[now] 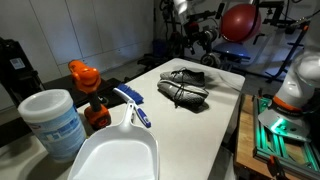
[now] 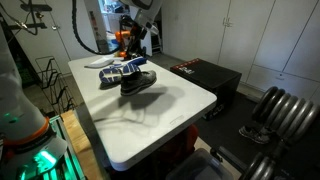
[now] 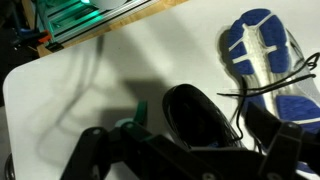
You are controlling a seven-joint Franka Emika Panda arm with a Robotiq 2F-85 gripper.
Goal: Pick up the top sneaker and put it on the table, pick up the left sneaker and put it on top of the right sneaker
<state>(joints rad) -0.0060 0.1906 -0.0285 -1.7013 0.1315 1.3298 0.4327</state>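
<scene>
The sneakers lie huddled together on the white table. In the wrist view a black sneaker lies opening-up, and a sneaker with a blue and white sole lies sole-up beside it. In the first exterior view they read as a dark pile; which one lies on top I cannot tell. My gripper hangs above the pile, open. Its dark fingers stand well above the black sneaker without touching it.
At one end of the table stand an orange power drill, a white tub, a white dustpan and a blue brush. A black box sits beside the table. The table's edge runs near the sneakers.
</scene>
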